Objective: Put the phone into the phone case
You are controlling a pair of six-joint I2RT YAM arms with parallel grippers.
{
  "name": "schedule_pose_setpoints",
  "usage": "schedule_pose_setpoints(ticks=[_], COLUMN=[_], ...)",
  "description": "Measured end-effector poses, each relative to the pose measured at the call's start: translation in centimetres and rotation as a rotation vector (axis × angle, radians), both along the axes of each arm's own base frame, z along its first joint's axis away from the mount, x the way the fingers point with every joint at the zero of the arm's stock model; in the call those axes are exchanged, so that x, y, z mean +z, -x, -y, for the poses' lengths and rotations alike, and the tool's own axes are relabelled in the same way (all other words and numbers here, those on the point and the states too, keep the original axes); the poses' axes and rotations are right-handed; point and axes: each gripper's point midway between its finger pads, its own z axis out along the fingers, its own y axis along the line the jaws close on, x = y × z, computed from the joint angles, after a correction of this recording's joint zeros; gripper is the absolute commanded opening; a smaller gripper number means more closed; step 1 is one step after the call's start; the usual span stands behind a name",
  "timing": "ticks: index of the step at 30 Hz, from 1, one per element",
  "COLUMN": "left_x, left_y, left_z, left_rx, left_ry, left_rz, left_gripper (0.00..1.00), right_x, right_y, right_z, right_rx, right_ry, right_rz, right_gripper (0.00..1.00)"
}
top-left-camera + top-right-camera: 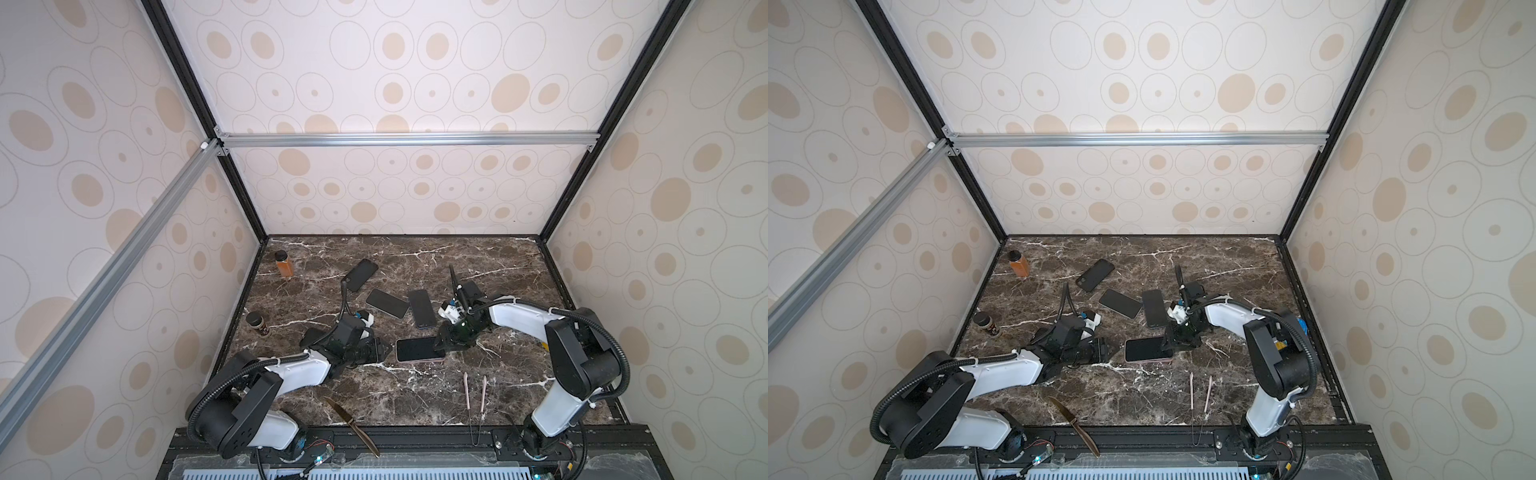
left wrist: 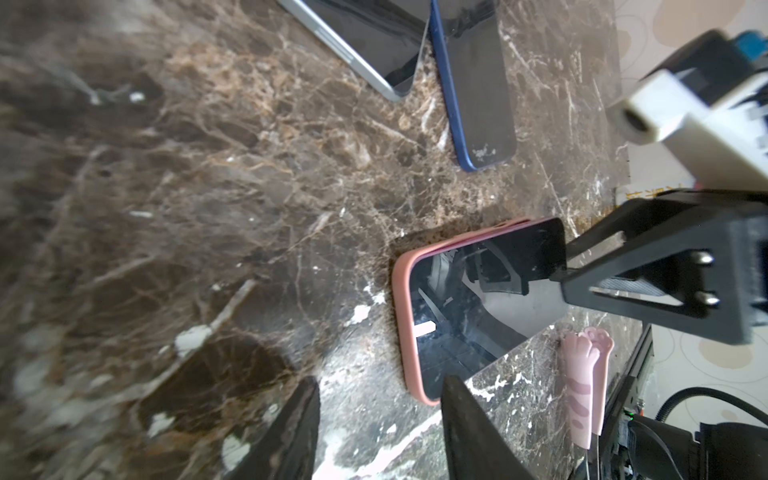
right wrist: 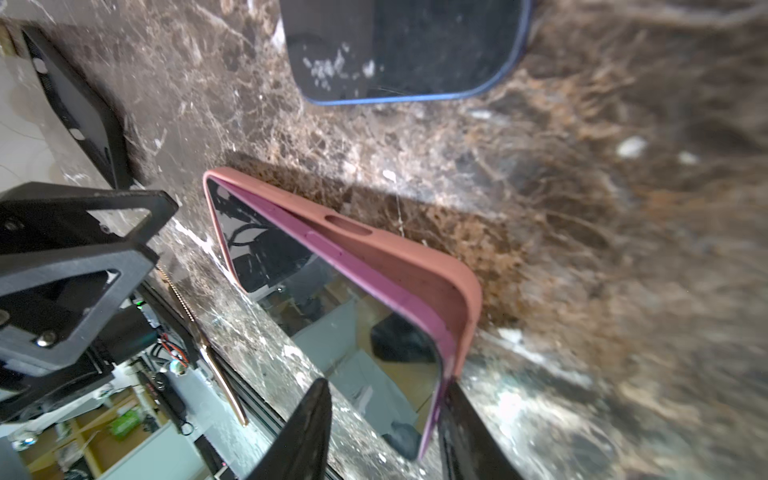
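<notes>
Right claw [image 1: 441,345], middle of the frame: jaws parted, astride the right-hand end of the phone [image 1: 417,350], not clamped on it. From the right wrist view, right claw [image 3: 386,382] with one fingertip [image 3: 453,395] right at the corner of the case and its mate clear of the phone's edge. Left claw [image 1: 384,350], just left of that phone: parted too, holding nothing, apart from the case's near end.

Marble table [image 1: 415,399] across the lower half of both top views.

Phone flat, screen up, at lower centre between the two claws, lying in the pink phone case [image 3: 399,257] but not fully home. One long side of the phone [image 3: 332,299] riding above the case wall, the corner by the right claw poking past the rim.

Just above, two bare phones side by side: a silver-edged one [image 1: 387,303] and a blue-edged one [image 1: 422,307], corners meeting.

Further up and left, a black phone-shaped slab [image 1: 360,274], case or handset impossible to tell.

At the bottom edge, left of centre, a knife [image 1: 351,426]; right of it, pink-tipped tongs [image 1: 476,399].

Along the left edge, an orange bottle [image 1: 284,264] up top and a dark-capped jar [image 1: 258,324] lower down.
</notes>
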Motion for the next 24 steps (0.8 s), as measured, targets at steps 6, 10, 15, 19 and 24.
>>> schedule_pose_setpoints(ticks=[6,10,15,19,24], left_x=[-0.1,0.3,0.3,0.2,-0.4], left_y=[0.1,0.0,0.5,0.6,0.7], left_z=[-0.1,0.1,0.8,1.8,2.3], left_rx=[-0.011,-0.020,-0.052,-0.082,-0.098], left_ry=[-0.019,-0.013,-0.001,0.017,0.024], left_rz=[-0.004,0.002,-0.009,-0.022,-0.043], left_gripper=[0.53,0.53,0.52,0.50,0.48], right_x=[1.0,0.9,0.4,-0.4,-1.1], right_y=[-0.2,0.0,0.5,1.2,1.5], right_z=[0.3,0.8,1.5,1.8,1.9], right_rx=[0.026,0.033,0.026,0.023,0.010], right_ry=[0.059,0.107,0.140,0.150,0.145], right_rz=[0.044,0.058,0.059,0.039,0.030], right_gripper=[0.42,0.28,0.28,0.28,0.28])
